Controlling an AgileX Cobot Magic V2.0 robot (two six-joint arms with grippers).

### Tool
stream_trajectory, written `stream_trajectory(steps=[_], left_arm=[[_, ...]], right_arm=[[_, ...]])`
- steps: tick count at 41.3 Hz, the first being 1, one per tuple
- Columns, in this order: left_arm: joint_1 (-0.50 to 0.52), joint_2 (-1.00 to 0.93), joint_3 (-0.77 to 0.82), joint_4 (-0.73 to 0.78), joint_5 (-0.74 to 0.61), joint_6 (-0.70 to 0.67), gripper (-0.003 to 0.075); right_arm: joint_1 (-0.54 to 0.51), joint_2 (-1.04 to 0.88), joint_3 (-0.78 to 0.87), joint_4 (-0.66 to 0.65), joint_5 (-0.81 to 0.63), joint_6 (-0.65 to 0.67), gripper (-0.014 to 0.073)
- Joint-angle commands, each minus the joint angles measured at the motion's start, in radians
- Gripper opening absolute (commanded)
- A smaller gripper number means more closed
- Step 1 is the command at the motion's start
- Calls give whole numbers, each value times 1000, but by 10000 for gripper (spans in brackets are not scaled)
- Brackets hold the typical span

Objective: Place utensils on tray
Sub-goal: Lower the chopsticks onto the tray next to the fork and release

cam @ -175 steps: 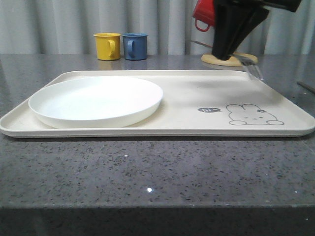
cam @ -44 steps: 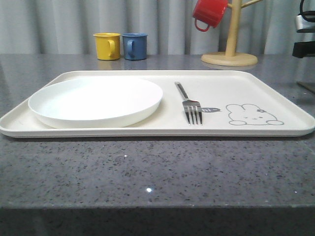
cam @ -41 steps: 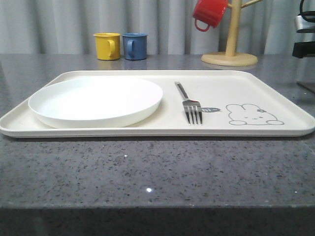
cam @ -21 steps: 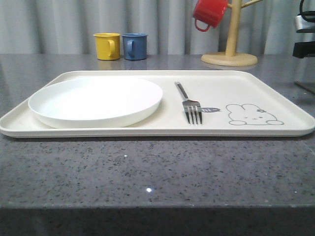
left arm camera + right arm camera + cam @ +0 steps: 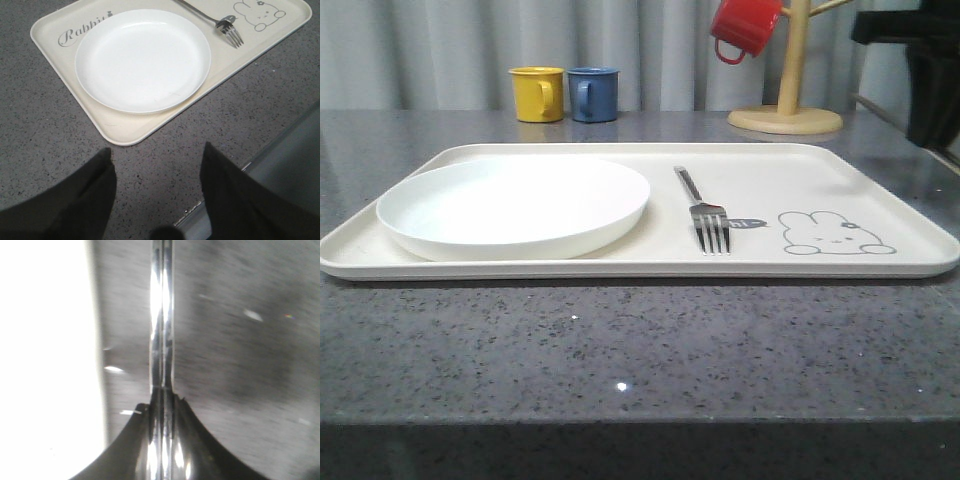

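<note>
Silver fork [image 5: 706, 209] lies flat on cream tray [image 5: 880, 190], chopsticks [image 5: 161, 315] off-tray.

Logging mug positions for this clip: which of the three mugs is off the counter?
The red mug, hanging from the wooden mug tree. The yellow mug and blue mug stand side by side on the counter.

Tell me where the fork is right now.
In the front view the fork lies flat on the tray, right of the white plate and left of the rabbit drawing, tines toward the camera over the "hi" bubble.
</note>
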Motion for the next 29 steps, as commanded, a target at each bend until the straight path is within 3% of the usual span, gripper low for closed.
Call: stream_trajectory(steps=[1, 11, 29], left_arm=[[-8, 2, -26, -8, -70, -8, 365], [-8, 2, -26, -8, -70, -8, 365], [-8, 2, -26, -8, -72, -8, 365]], right_arm=[[76, -53, -50, 66, 97, -9, 78], [183, -4, -50, 121, 30, 133, 78], [200, 79, -50, 225, -18, 151, 108]])
